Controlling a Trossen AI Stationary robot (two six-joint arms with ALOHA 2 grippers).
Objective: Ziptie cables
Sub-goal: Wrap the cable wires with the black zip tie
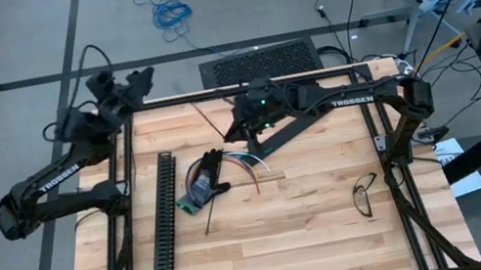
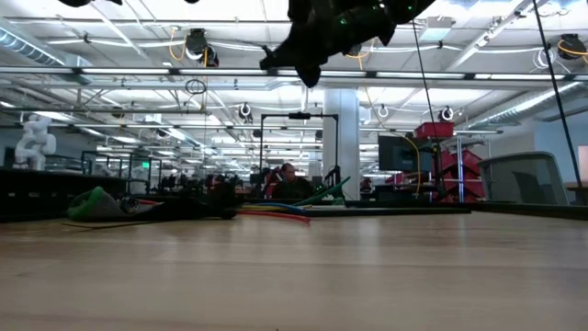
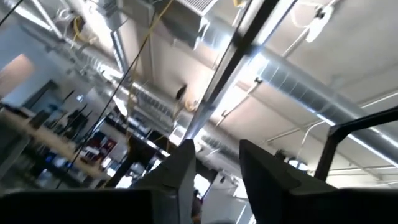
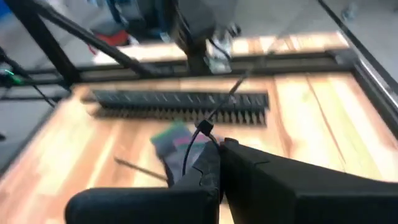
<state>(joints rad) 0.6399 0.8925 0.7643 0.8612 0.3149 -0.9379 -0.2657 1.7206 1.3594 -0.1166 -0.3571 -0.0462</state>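
The cables point(image 1: 226, 165), a loose bundle of white, red, green and dark wires with a green-cuffed grey-and-black glove on it, lie flat on the wooden table point(image 1: 336, 227); the low view shows them as low strands point(image 2: 276, 211). My right gripper point(image 1: 233, 136) hangs above their far side, shut on a thin black zip tie point(image 4: 231, 93). My left gripper point(image 1: 143, 76) is beyond the table's far left corner, tipped upward at the ceiling. Its fingers stand apart point(image 3: 217, 165) with nothing between them. My right gripper pinches the zip tie between its two fingertips point(image 4: 208, 163), just behind the tie's small square head point(image 4: 202, 128). The fingers slant down toward the table's left side. The strap sticks out past the fingertips, away from the gripper, lifted clear of the table and the cables.
A long black slotted channel point(image 1: 165, 213) lies left of the cables, running near to far. A loose black strip point(image 1: 217, 211) and a thin reddish wire point(image 1: 267, 182) lie beside the bundle. Spectacles point(image 1: 365, 194) rest at the right. The table's near half is mostly bare wood.
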